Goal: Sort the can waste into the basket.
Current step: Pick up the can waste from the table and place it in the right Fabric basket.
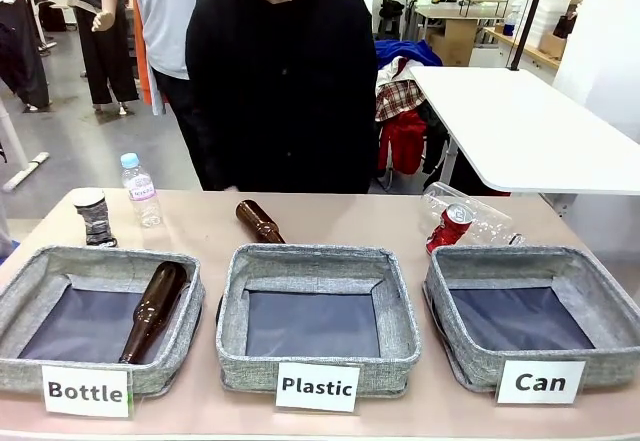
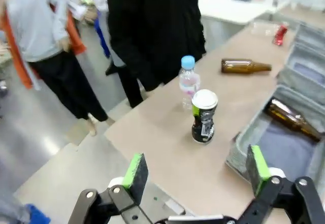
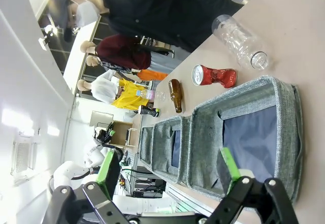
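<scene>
The red can (image 1: 449, 227), crushed in the middle and silver-topped, lies on the bench (image 1: 195, 229) just behind the far left corner of the grey basket (image 1: 600, 296) labelled "Can", close to a clear bottle (image 1: 478, 213). The grey-black patterned can (image 1: 94, 217) with a silver lid stands upright at the bench's far left, near a small water bottle (image 1: 140, 190). The left tool (image 2: 197, 167) and the right tool (image 3: 167, 168) are both spread wide, holding nothing.
</scene>
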Action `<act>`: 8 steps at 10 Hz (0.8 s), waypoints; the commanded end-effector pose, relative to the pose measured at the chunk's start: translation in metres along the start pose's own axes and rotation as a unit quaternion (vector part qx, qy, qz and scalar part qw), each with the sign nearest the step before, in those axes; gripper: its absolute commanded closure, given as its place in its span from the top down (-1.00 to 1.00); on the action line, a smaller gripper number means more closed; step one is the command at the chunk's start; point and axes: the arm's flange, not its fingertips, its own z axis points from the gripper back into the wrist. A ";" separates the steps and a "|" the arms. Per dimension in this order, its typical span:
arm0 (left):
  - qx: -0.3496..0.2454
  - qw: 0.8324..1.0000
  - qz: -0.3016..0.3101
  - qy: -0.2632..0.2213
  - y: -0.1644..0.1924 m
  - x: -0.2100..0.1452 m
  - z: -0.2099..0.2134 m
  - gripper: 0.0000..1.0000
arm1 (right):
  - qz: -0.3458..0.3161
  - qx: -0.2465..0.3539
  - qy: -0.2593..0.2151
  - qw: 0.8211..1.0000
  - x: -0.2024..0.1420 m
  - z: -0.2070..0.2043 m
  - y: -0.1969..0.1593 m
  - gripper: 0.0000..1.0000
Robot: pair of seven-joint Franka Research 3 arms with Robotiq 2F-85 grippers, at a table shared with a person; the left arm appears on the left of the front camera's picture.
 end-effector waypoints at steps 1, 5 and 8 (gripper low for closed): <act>0.001 0.997 -0.052 0.057 -0.001 0.010 -0.036 1.00 | 0.014 0.010 -0.006 1.000 0.003 0.001 0.000 1.00; 0.005 0.985 -0.145 0.098 0.018 0.007 -0.110 1.00 | 0.014 0.010 -0.006 1.000 0.003 0.001 0.000 1.00; 0.022 0.972 -0.209 0.109 0.021 -0.003 -0.141 1.00 | 0.014 0.010 -0.006 1.000 0.003 0.001 0.000 1.00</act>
